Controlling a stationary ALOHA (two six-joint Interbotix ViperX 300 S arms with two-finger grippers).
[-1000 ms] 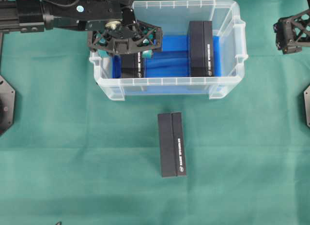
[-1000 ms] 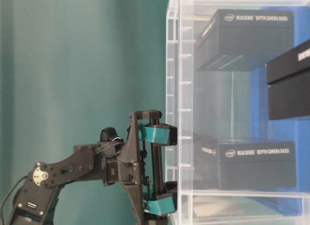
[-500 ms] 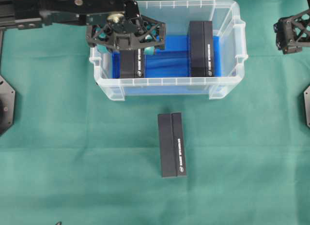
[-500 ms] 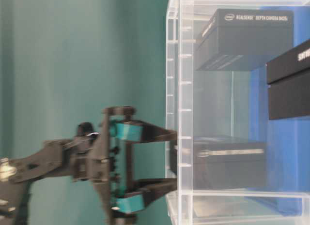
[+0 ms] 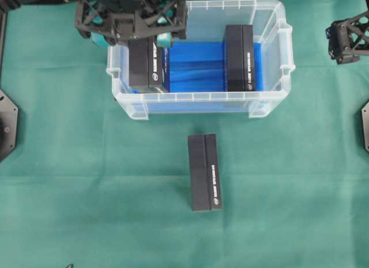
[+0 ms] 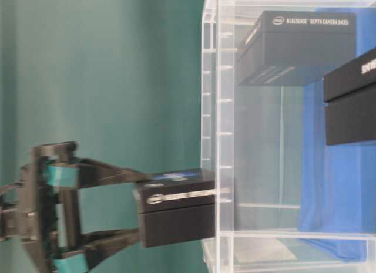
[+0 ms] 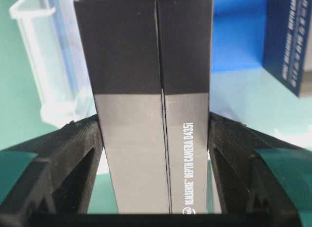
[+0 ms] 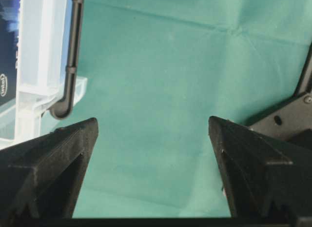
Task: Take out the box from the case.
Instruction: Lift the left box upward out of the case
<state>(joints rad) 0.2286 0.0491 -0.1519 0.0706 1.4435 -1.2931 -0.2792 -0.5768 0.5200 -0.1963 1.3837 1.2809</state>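
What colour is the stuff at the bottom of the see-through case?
Blue. The lining on the case's floor shows best in the overhead view.

Robotics lab bench: green cloth (image 5: 86,181), fixed arm mounts (image 5: 6,127), depth-camera boxes (image 5: 204,172).

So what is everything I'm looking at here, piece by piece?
Case: one, clear plastic with a blue lining, at the top middle of the overhead view.
Held box: one, black, printed RealSense Depth Camera D435i, lifted at the case's left end.
Box in the case: one, black, at the right end, on the lining.
Box on the table: one, black, lying in front of the case.
Table cover: one, green cloth.
Left gripper: black with teal tape on the fingers, clamped on the held box.
Right gripper: black, open and empty, over the cloth to the case's right.
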